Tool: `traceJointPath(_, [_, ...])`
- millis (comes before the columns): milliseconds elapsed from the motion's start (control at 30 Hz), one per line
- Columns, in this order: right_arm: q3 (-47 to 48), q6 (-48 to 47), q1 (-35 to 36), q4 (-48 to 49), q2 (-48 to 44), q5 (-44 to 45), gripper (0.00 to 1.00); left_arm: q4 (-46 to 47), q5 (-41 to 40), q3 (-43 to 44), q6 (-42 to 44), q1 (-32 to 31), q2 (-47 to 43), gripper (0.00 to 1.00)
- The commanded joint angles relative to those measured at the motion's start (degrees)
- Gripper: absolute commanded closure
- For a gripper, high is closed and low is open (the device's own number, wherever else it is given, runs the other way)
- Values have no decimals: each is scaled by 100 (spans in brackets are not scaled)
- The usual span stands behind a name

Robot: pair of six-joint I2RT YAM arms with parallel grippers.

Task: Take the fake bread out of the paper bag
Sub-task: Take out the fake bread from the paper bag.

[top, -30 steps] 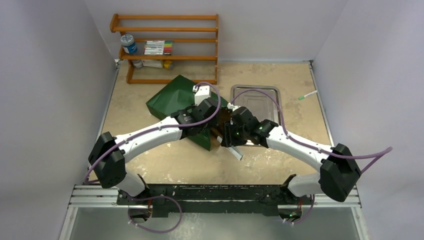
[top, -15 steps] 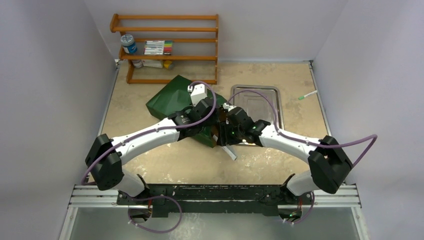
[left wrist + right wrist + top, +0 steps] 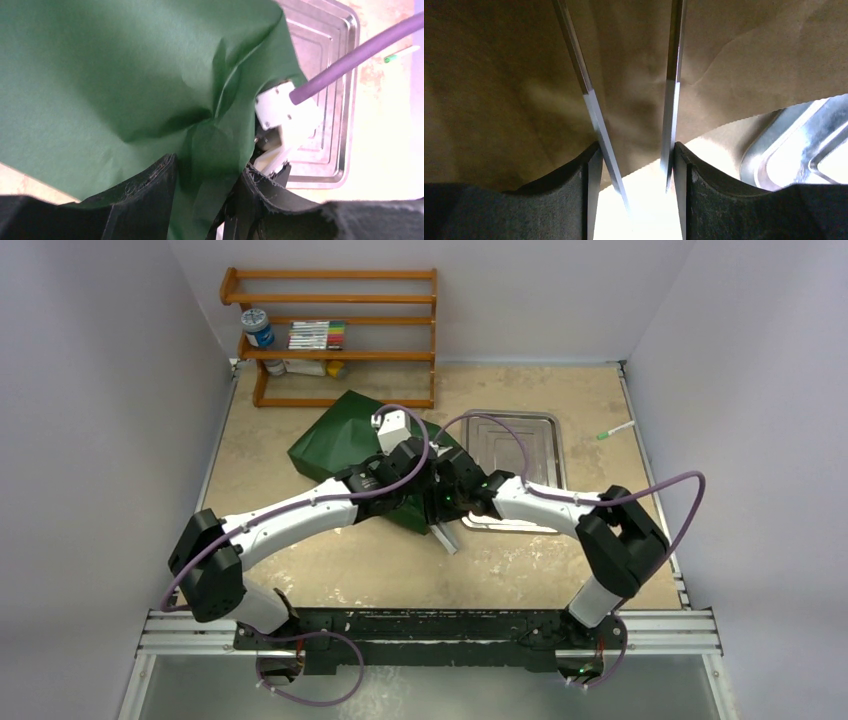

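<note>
Tan bench [image 3: 560, 570], pale walls, wooden rack [image 3: 330, 330] at the far-left corner. The paper bag [image 3: 335, 440] lies mid-bench beside the metal tray [image 3: 540, 440]. The left gripper [image 3: 207, 185] is open around its green fold. The right gripper [image 3: 634, 170] clasps tongs [image 3: 594, 115] reaching inside. The fake bread is unseen, perhaps within. Bare bench runs along the near edge.

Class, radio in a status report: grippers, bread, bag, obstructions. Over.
Left gripper open around paper bag wall. Right gripper holding tongs, tips inside bag. No bread visible. Tray beside bag mouth.

Bag [image 3: 335, 435] mouth's pretty jammed: left arm [image 3: 300, 510] and right arm [image 3: 540, 502] meet there, tongs [image 3: 592, 115] poke inside, tray [image 3: 540, 435] just beside. Table [image 3: 400, 565] in front is open; shelf [image 3: 330, 355] stands behind.
</note>
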Motion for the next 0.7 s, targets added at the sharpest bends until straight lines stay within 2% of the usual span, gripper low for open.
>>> traceJointPath(0, [587, -262, 27, 154, 169, -63, 49, 252, -46, -109, -121, 0, -200, 56])
traceJointPath(133, [776, -289, 24, -10, 388, -305, 56, 285, -63, -170, -106, -9, -200, 56])
traceJointPath(200, [847, -293, 23, -43, 448, -308, 67, 259, -106, -201, -100, -7, -219, 57])
traceJointPath(267, [888, -326, 23, -96, 455, -288, 86, 230, -194, -269, -116, -7, -304, 57])
traceJointPath(400, [901, -357, 23, -225, 365, -203, 100, 59, -444, -450, -151, -7, -634, 57])
traceJointPath(667, [875, -371, 23, -328, 2, -203, 100, -182, -898, -872, -125, 11, -1470, 57])
